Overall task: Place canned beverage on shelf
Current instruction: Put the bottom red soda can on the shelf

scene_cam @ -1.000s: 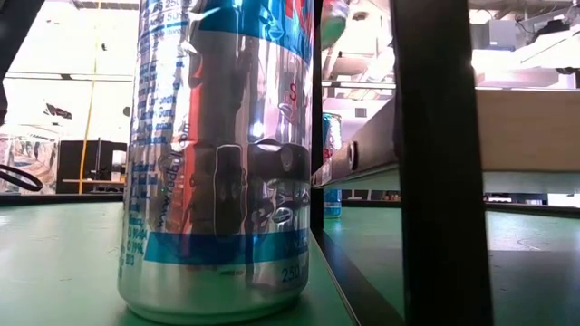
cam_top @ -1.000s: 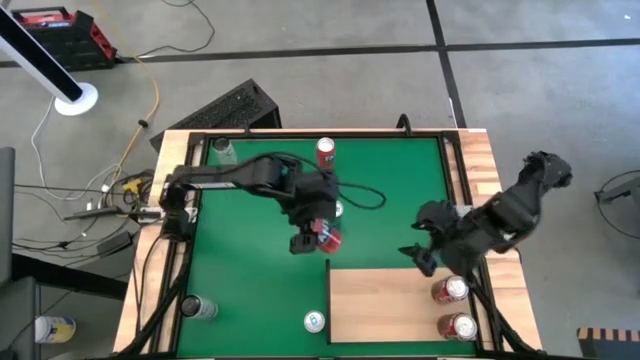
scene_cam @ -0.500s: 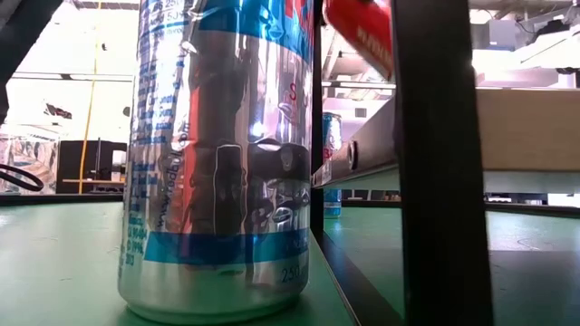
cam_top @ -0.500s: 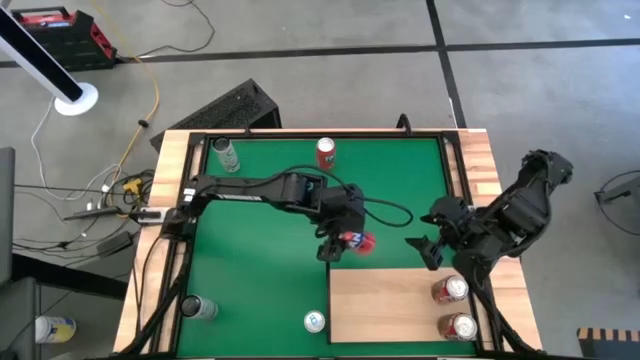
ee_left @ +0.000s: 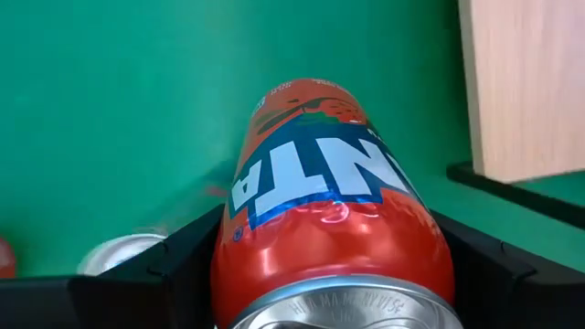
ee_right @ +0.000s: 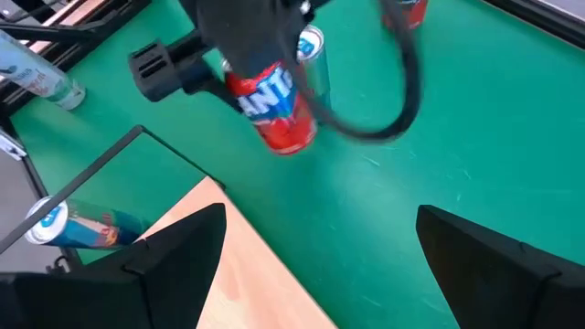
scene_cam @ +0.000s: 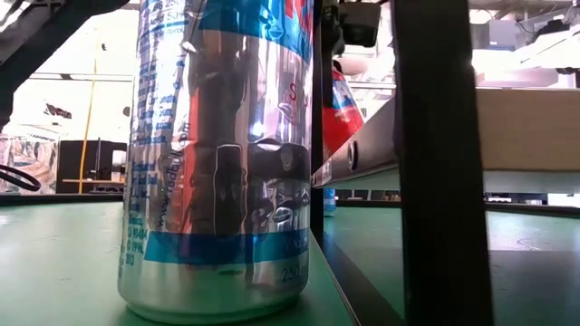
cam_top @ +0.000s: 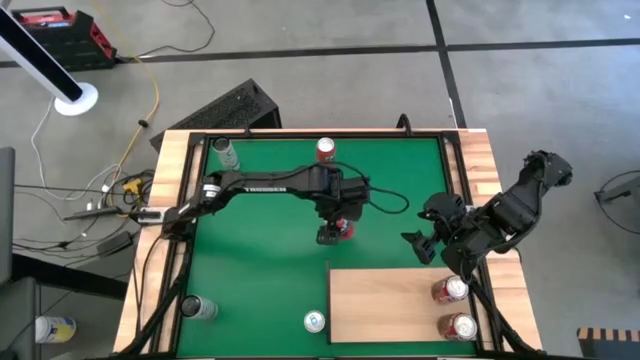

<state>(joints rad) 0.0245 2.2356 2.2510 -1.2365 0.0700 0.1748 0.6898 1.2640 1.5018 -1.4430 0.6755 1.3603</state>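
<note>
Left gripper [cam_top: 333, 232] clamps red can [ee_left: 331, 228] mid-body above surface [cam_top: 250, 270], short of shelf [cam_top: 395, 305]. Thin, slick wall: grip lightly. Right gripper [cam_top: 428, 240] spread wide, empty.

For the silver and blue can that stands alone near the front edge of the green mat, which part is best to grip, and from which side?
Grip the silver and blue can around its round side wall at mid-height, descending from above, fingers on opposite sides. It stands upright, and the shelf edge lies close on one side, so a sideways approach looks cramped.
</note>
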